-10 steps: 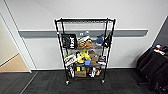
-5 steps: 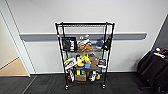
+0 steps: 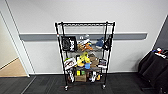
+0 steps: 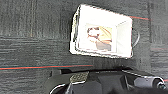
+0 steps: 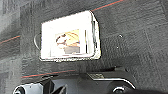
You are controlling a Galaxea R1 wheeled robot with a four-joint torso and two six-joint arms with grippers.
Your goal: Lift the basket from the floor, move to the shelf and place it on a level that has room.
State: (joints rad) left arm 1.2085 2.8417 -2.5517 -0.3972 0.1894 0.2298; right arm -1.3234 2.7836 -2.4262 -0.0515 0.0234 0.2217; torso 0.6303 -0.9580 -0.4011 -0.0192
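The basket (image 4: 101, 35) sits on the floor (image 4: 32, 47), seen from above in both wrist views, with dark robot parts between camera and carpet; whether either gripper is spread or pressed together cannot be told. Its pale lining holds some brownish contents, too blurred to name. Red lines cross the carpet nearby. Ahead, the shelf (image 3: 85, 55) stands against the wall, lower tiers crowded, the top level (image 3: 85, 24) bare.

Black wire shelf (image 3: 85, 53) — dark grey striped floor (image 4: 30, 30), red lines — pale cream-lined basket (image 4: 102, 31).
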